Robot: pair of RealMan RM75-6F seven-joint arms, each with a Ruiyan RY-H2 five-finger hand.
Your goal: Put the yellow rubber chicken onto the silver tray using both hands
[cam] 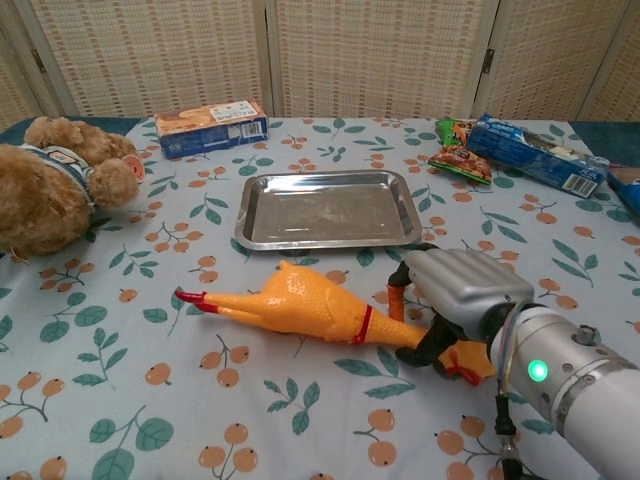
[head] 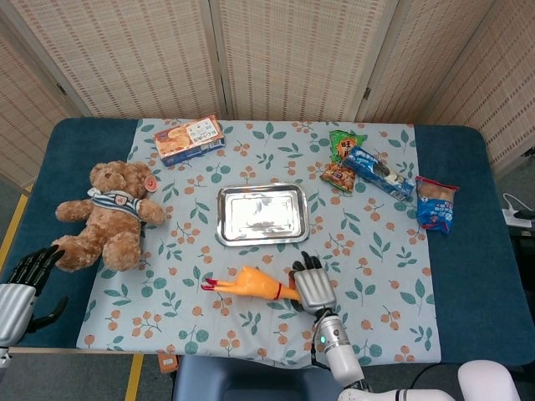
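**Right hand on the chicken's neck**

Your right hand [cam: 455, 300] grasps the chicken [cam: 300, 302] at its neck and head end — fingers curl over the top, the thumb comes in underneath, and the orange beak pokes out just past the palm. The chicken lies on the cloth [head: 376, 251] in front of the tray [cam: 325, 208], near its front rim but not touching it, with the red feet pointing toward your left side and the body twisted a little on its side. In the head view the same hand [head: 308, 284] sits at the near edge of the table, over the chicken's [head: 251, 284] head.

Your left hand [head: 23, 280] hangs off the near left corner of the table, well apart from the chicken, fingers spread and holding nothing — the teddy bear [head: 109, 215] lies just beyond it.

A box [head: 189, 139] rests at the far edge, and snack packets [head: 376, 171] lie to the tray's right.
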